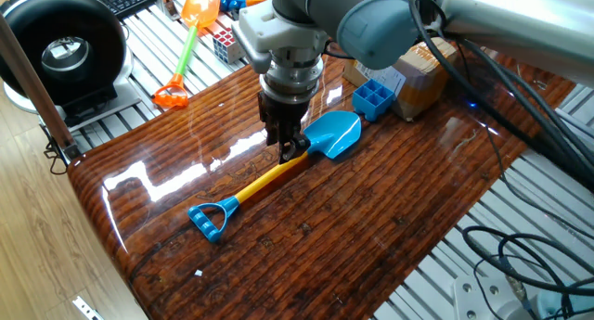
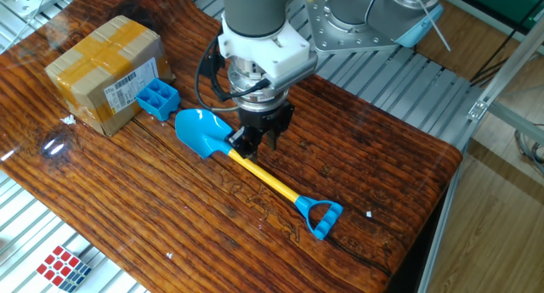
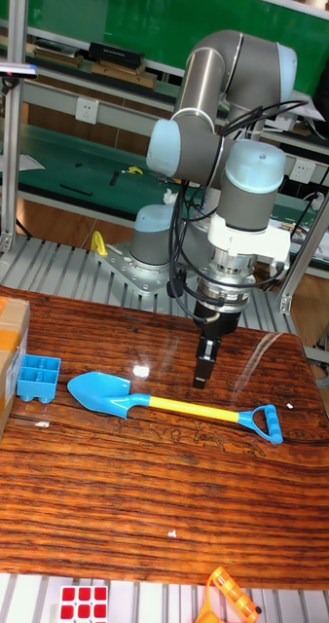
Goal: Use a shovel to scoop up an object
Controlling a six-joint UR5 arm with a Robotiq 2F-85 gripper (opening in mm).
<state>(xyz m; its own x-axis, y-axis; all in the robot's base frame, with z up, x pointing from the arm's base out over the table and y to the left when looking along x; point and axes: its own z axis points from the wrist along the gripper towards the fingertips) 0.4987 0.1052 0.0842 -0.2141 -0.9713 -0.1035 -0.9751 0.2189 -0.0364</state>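
In one fixed view we saw the tool (image 1: 291,151) low over the blue shovel (image 1: 278,172), its fingers open above the yellow shaft.

In the other fixed view the blue six-cell block (image 2: 158,98) touched the cardboard box (image 2: 107,73), near the blade.

In the tall fixed view the shovel lay flat on the surface (image 3: 135,487).
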